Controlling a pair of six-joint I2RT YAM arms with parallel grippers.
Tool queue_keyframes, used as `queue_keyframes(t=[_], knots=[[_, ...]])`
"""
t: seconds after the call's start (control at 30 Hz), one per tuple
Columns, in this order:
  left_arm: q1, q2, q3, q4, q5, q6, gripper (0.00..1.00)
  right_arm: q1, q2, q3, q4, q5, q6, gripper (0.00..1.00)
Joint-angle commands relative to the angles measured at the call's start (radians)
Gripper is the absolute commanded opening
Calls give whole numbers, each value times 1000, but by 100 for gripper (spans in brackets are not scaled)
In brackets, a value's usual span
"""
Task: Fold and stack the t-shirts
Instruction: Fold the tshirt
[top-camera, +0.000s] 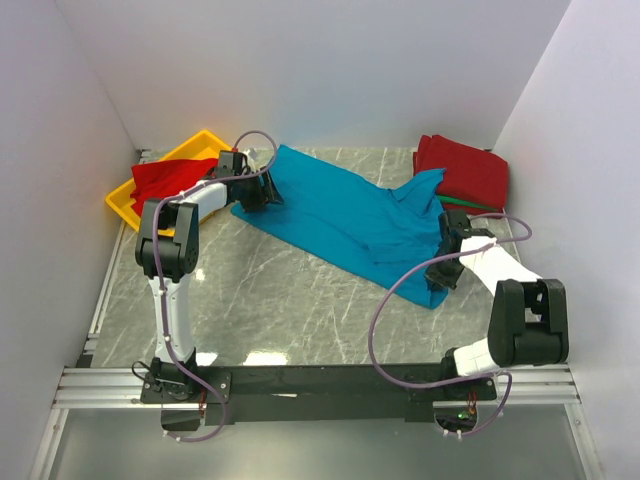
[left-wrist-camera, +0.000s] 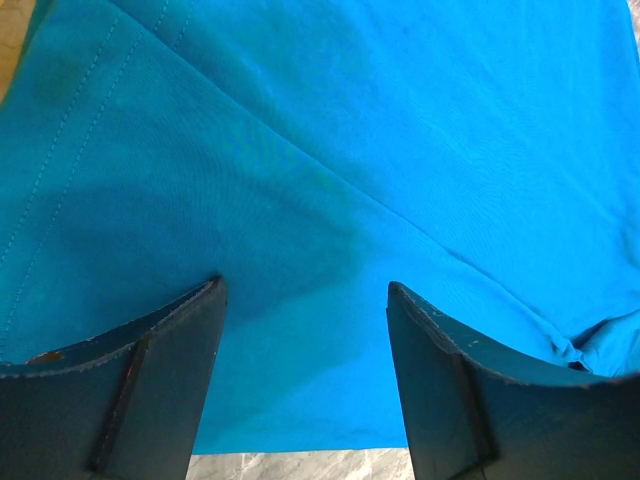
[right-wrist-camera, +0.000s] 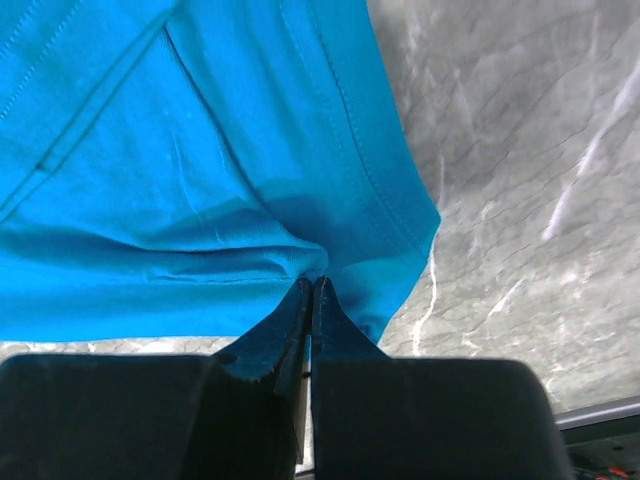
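Observation:
The teal-blue t-shirt (top-camera: 340, 215) lies spread diagonally across the table. My left gripper (top-camera: 262, 190) is open at the shirt's far left edge. In the left wrist view (left-wrist-camera: 305, 288) its two fingers stand wide apart with flat teal cloth (left-wrist-camera: 330, 150) between and beyond them. My right gripper (top-camera: 445, 272) is at the shirt's near right corner. In the right wrist view (right-wrist-camera: 312, 282) it is shut, pinching a bunched fold of the teal cloth (right-wrist-camera: 180, 180). A red t-shirt (top-camera: 165, 180) lies in the yellow tray. A folded red t-shirt (top-camera: 465, 170) rests on a green one (top-camera: 472, 207) at the back right.
The yellow tray (top-camera: 195, 143) stands at the back left corner against the white wall. White walls close in the left, back and right sides. Marble tabletop (top-camera: 290, 300) shows in front of the teal shirt, and also in the right wrist view (right-wrist-camera: 520, 180).

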Motion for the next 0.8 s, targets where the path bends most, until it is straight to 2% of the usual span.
queue_keyframes(t=[0.0, 0.03, 0.1, 0.13, 0.17, 0.2, 0.27, 0.37, 0.5, 0.77], knots=[[9, -1, -30, -45, -92, 57, 73, -8, 10, 45, -16, 71, -38, 0], [9, -2, -32, -43, -92, 55, 73, -8, 14, 49, -19, 76, -39, 0], [9, -3, -30, -45, -90, 57, 73, -8, 26, 59, -22, 88, -44, 7], [9, -4, -30, -45, -92, 57, 73, -8, 29, 62, -27, 92, -45, 11], [9, -6, -32, -45, -90, 57, 73, -8, 26, 70, -30, 99, -47, 23], [9, -7, -32, -46, -92, 57, 73, -8, 23, 73, -33, 105, -47, 28], [9, -16, -30, -45, -87, 54, 73, -6, -3, 82, -50, 115, -42, 36], [9, -30, -27, -46, -75, 46, 73, -6, -61, 93, -81, 143, -33, 43], [9, -47, -17, -49, -64, 40, 74, -8, -163, 93, -121, 125, -13, 47], [6, -81, 13, -51, -29, 9, 74, 21, -356, -45, -27, -133, 54, 48]])
